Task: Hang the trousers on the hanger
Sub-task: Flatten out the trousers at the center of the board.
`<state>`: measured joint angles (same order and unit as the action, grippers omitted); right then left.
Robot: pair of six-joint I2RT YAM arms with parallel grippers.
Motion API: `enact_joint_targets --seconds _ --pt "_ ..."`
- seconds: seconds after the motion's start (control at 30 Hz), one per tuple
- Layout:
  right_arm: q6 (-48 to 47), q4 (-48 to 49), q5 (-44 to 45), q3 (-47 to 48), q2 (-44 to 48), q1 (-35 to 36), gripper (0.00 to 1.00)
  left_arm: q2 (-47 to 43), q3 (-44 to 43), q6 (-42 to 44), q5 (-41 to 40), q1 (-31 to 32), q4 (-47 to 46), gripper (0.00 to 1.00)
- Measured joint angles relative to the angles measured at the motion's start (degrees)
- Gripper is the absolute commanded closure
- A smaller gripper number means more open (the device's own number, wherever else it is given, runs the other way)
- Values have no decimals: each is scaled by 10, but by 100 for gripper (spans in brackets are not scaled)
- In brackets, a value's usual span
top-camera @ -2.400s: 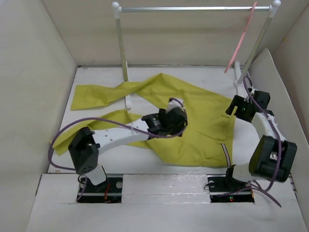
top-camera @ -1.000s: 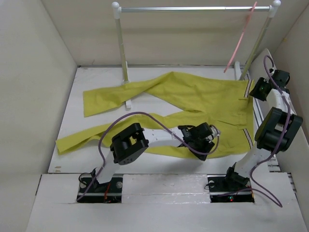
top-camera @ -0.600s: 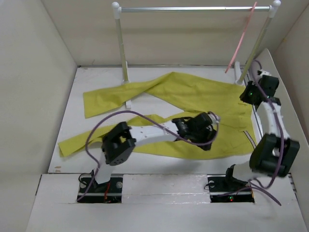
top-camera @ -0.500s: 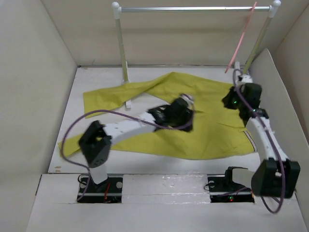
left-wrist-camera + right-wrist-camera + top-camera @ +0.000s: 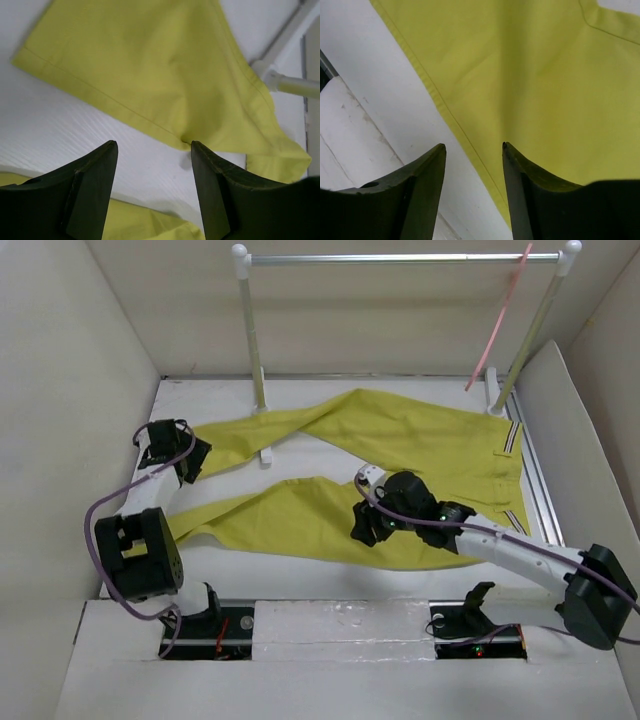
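Note:
The mustard yellow-green trousers [image 5: 400,445] lie spread flat on the table, legs pointing left, striped waistband at the right. The pale pink hanger [image 5: 497,322] hangs from the right end of the rack rail. My left gripper [image 5: 192,458] is open and empty at the far left, by the cuff of the upper leg; its wrist view shows the cloth [image 5: 165,75] just beyond the fingers [image 5: 95,170]. My right gripper [image 5: 362,527] is open and empty over the near edge of the lower leg, whose hem [image 5: 470,145] runs between its fingertips.
A rack with white posts [image 5: 250,330] and a metal rail [image 5: 400,257] stands at the back; one post foot [image 5: 270,77] is near the left gripper. Beige walls enclose the table on three sides. A white ledge [image 5: 340,615] runs along the near edge.
Both arms have swung widely. The left gripper went from mid-trousers to the far left by the leg cuff. The right gripper went from the waistband to the lower leg's near edge. The trousers are flatter.

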<state>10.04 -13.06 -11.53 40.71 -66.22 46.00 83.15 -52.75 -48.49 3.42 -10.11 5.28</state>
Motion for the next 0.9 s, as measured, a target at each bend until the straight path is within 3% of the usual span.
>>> enact_joint_targets --seconds 0.23,0.4,0.5,0.53,0.6,0.77,0.9 --pt "-13 -13 27 34 -41 37 36 121 -5 -22 30 -40 2 43" --pt "-21 -35 49 37 -33 35 36 141 -10 -44 50 -40 -23 43" --pt "-23 -47 58 37 -32 31 35 157 -21 -57 48 -38 -34 56" --pt "-23 -50 65 37 -32 31 34 172 -31 -60 44 -39 -40 77" --pt "-23 -59 78 38 -32 29 32 185 -40 -66 40 -39 -47 99" --pt "-28 -62 83 38 -38 6 23 203 -64 -64 28 -39 -45 100" --pt "-56 -62 72 57 -108 22 22 179 -110 -27 4 -38 -12 100"
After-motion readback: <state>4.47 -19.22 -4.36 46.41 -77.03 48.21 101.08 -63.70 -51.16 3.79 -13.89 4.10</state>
